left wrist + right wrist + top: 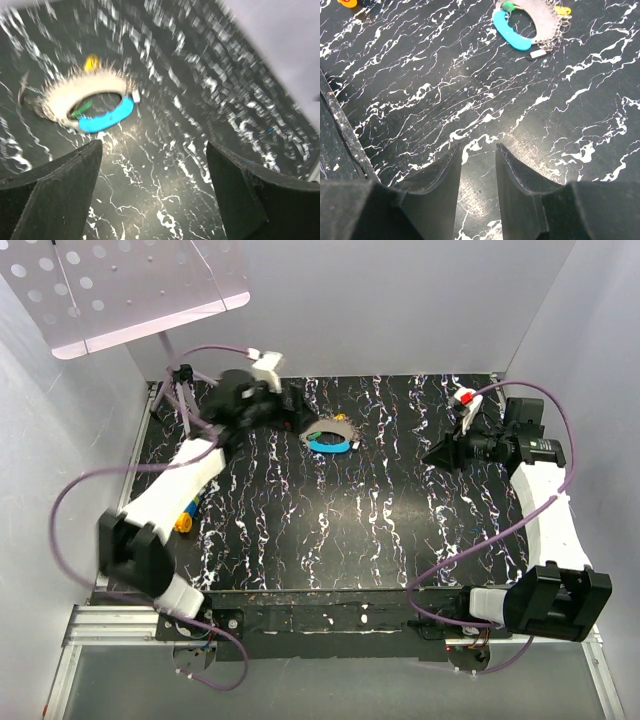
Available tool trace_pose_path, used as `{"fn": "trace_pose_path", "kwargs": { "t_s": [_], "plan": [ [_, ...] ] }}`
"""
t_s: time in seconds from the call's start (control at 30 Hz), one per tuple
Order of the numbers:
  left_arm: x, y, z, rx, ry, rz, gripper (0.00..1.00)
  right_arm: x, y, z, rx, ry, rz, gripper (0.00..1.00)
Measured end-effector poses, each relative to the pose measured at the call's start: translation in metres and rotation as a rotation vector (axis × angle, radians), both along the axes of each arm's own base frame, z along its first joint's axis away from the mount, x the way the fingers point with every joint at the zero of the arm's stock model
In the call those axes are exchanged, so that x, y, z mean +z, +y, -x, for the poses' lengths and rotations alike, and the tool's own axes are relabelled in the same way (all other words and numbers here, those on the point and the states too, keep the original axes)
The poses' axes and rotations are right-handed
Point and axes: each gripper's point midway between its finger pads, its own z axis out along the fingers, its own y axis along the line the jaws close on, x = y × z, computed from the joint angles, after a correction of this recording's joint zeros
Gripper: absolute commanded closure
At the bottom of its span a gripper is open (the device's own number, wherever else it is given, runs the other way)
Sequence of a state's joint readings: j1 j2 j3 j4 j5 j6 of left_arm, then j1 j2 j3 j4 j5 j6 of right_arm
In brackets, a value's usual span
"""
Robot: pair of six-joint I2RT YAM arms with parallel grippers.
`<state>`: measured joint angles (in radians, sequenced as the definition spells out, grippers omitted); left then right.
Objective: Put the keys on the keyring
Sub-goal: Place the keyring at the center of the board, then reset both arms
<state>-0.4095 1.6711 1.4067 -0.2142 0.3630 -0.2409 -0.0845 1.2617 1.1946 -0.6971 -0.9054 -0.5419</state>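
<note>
Left gripper (154, 150) jaws wide apart, empty; right gripper (478, 150) jaws narrowly parted, empty; keys (107, 119) lie on table (165, 200)

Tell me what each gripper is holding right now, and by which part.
Nothing is held. The left gripper stands open and empty, the right gripper has bare table between its fingers, and the keyring lies on the table apart from both.
</note>
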Motion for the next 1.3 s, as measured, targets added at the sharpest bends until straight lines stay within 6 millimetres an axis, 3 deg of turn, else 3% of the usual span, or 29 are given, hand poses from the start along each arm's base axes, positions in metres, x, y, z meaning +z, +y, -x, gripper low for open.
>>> {"fn": "trace_pose_path", "kwargs": {
  "t_s": [0.1,0.17,0.23,0.33,0.43,0.53,0.73,1.0,1.1,1.3],
  "plan": [
    [0.092,0.041,0.04,0.029,-0.217,0.108,0.03,0.007,0.0,0.003,0.004,-0.023,-0.007,0.58],
    [0.126,0.069,0.062,0.074,-0.312,0.169,0.02,0.012,0.001,0.007,0.007,-0.036,-0.01,0.56],
    [0.138,0.096,0.081,0.137,-0.356,0.215,0.02,0.014,0.001,0.011,0.009,-0.039,-0.01,0.52],
    [0.128,0.108,0.105,0.171,-0.336,0.251,0.02,0.022,-0.001,0.017,-0.008,-0.026,-0.01,0.38],
    [0.102,0.114,0.118,0.2,-0.273,0.239,0.02,0.035,-0.007,0.018,-0.054,-0.026,-0.019,0.24],
    [0.094,0.122,0.131,0.225,-0.253,0.215,0.02,0.055,-0.016,0.019,-0.122,-0.027,-0.053,0.19],
    [0.106,0.133,0.152,0.249,-0.3,0.191,0.02,0.082,-0.02,0.033,-0.223,0.018,-0.124,0.15],
    [0.097,0.14,0.165,0.259,-0.275,0.141,0.02,0.083,-0.016,0.047,-0.251,0.055,-0.162,0.14],
    [0.096,0.142,0.171,0.261,-0.272,0.128,0.02,0.089,-0.018,0.054,-0.308,0.042,-0.17,0.13],
    [0.101,0.145,0.181,0.261,-0.28,0.12,0.02,0.095,-0.035,0.049,-0.519,0.033,-0.199,0.12]
  ]
}}
